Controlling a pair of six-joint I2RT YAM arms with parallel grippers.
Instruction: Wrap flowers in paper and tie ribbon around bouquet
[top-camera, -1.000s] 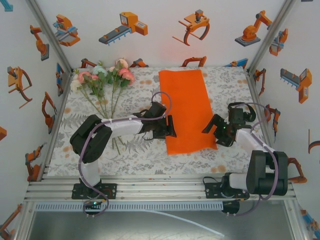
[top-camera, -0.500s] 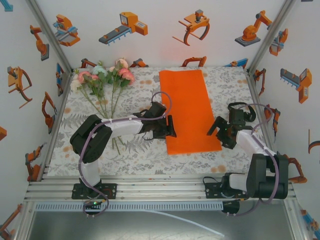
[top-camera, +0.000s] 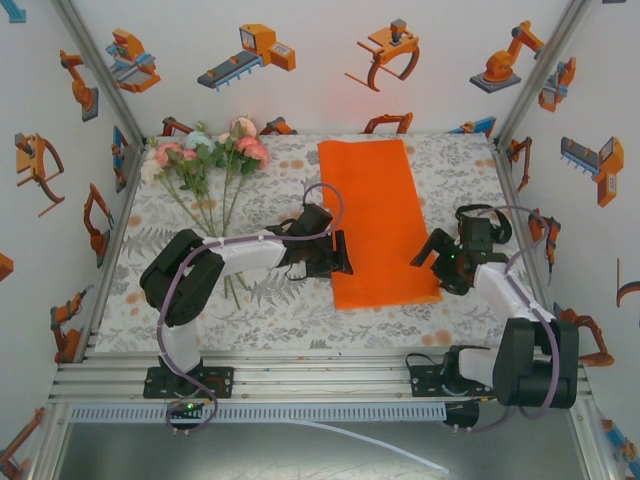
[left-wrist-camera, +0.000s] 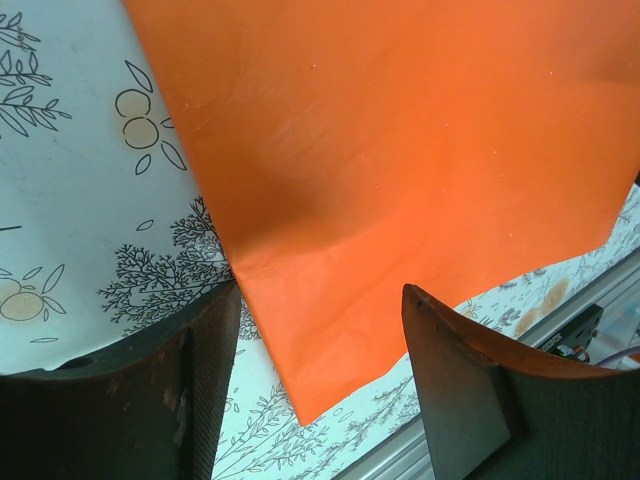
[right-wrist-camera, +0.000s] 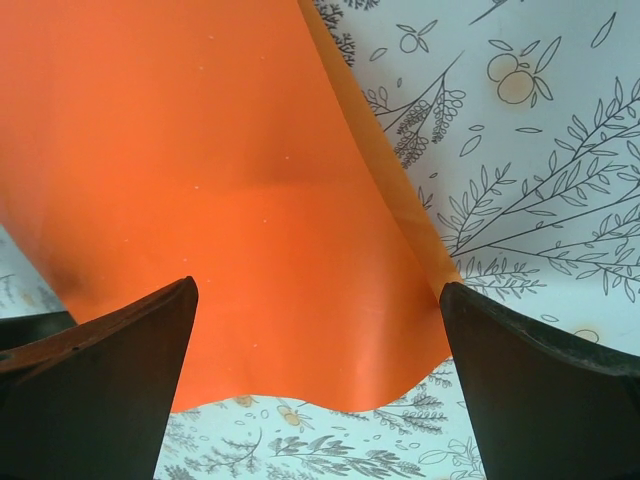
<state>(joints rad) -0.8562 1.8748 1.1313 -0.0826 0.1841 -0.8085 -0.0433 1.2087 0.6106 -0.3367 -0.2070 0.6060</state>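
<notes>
Paper: one bright orange sheet, lying flat on the floral tablecloth just right of centre in the overhead view. Its long sides run from the upper middle of the frame down toward the arms, and nothing rests on it.

Flowers: one bunch in the upper left of the overhead view, with pink, white and pale-green blooms packed too closely to count. The thin green stems slant down toward the middle and pass under the left arm. The bunch lies unwrapped on the cloth, apart from the sheet.

There are two grippers, one at each lower corner of the sheet. The left gripper sits at the lower left corner. In its wrist view both fingers are spread, with the orange corner pointing down between them. The right gripper sits at the lower right corner. Its fingers are also spread wide, and the sheet's slightly wavy lower edge lies between them in the right wrist view. Neither one is clamped on anything.
</notes>
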